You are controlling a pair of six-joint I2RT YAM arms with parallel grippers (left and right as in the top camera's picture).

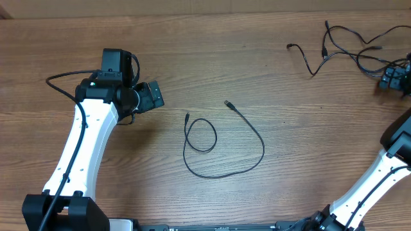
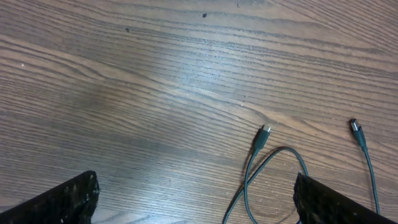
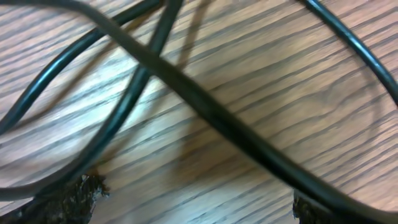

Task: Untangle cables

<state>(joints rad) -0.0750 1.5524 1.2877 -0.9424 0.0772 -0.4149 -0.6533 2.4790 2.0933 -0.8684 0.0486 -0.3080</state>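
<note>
Now both claws stand spread wide, holding nothing. Our left claw hangs beside 1 loose cable mid-tabletop. Our right claw sits over the tangle at the far right corner. We worry that closing there pinches 2 crossed cords together, cinching it tighter.

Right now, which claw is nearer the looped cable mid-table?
Left. The left claw sits just left of the looped cable; the right claw is far off, at the tangled cables.
</note>
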